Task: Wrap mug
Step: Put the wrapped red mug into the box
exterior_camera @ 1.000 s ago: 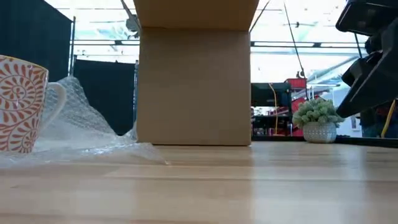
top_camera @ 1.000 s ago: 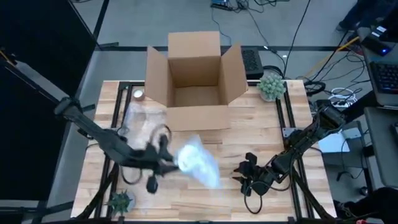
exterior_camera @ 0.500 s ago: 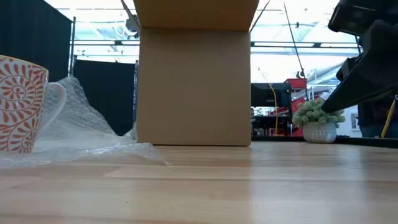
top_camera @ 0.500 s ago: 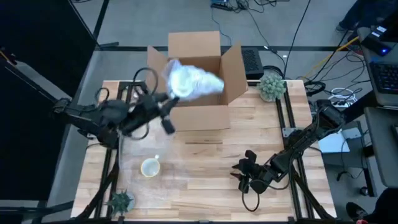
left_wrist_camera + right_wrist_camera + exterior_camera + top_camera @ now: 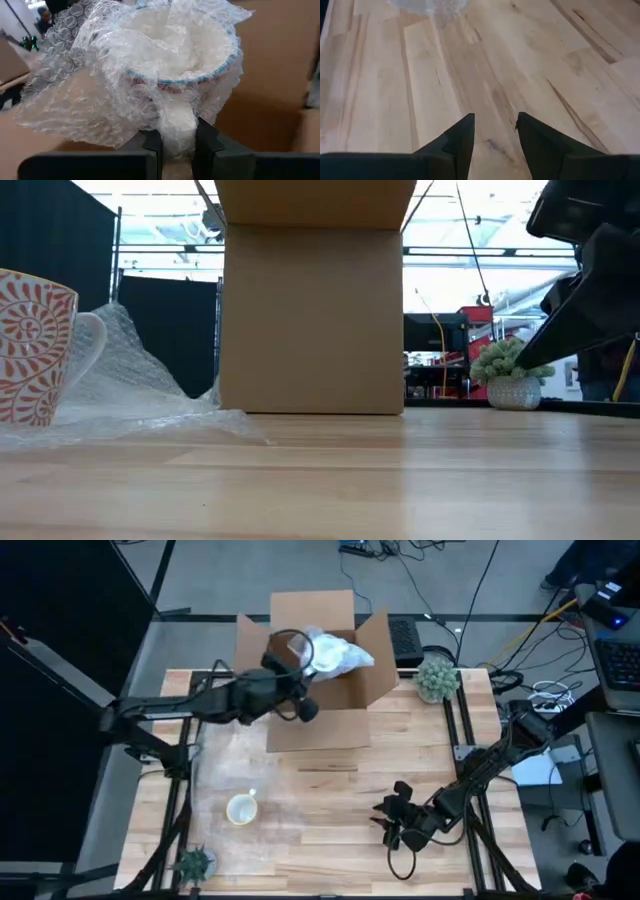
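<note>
Bubble wrap (image 5: 125, 85) covered the mug (image 5: 180, 65) almost completely, loose folds trailing off one side, and the left gripper (image 5: 176, 142) had it pinched between its two dark fingers (image 5: 151, 145), which pressed in on the wrapped handle under the rim. From above, that arm reached out across the far left part of the table, and the pale bundle (image 5: 335, 652) hung over the open cardboard box (image 5: 312, 660), above its inside, between the raised flaps. Whether the bundle touched the box floor I could not tell.

Right gripper (image 5: 392, 823) sat low over the near right part of the wooden table (image 5: 340, 790), well apart from the box. Its fingers (image 5: 457, 140) were spread with only bare boards between them.

Another mug (image 5: 241, 809), unwrapped, stood upright on the near left of the table; at table height it showed an orange swirl pattern (image 5: 35, 345) and a white handle. A sheet of bubble wrap (image 5: 130, 395) lay heaped just behind it, beside the box front (image 5: 310, 320). One small potted plant (image 5: 436, 677) stood at the far right corner, and another (image 5: 193, 864) at the near left corner.
</note>
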Tool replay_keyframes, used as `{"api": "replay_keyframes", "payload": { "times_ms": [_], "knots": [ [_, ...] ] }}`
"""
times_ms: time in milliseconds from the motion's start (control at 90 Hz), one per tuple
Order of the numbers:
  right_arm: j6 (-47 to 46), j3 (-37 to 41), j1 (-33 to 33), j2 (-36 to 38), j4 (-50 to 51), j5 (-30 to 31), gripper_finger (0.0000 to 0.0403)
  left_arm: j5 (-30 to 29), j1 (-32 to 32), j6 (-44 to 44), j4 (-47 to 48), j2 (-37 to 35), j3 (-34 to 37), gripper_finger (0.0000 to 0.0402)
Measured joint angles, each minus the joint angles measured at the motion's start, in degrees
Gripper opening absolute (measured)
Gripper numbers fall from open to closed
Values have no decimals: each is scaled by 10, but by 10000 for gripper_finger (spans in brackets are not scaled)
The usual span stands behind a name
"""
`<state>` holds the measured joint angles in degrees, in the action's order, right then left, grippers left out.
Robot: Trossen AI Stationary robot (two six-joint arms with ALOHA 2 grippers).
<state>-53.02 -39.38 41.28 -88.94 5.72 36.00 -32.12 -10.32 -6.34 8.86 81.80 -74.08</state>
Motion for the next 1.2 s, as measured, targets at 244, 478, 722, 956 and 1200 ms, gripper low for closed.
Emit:
{"api": "replay_keyframes", "payload": {
  "times_ms": [244, 478, 722, 956, 1200],
  "knots": [
    [-20, 0, 0, -29, -13, -17, 137, 98, -49, 78, 25, 41, 0, 37],
    [-23, 0, 0, -57, -20, -46, 137, 107, -57, 101, 28, 81, -4, 37],
    [-10, 0, 0, -59, -43, -48, 137, 113, -66, 126, 33, 80, -3, 37],
    [-8, 0, 0, -58, -47, -48, 137, 106, -78, 110, 71, 44, -53, 37],
    [-18, 0, 0, -58, -47, -62, 137, 144, -135, 106, 123, 67, -94, 37]
  ]
}}
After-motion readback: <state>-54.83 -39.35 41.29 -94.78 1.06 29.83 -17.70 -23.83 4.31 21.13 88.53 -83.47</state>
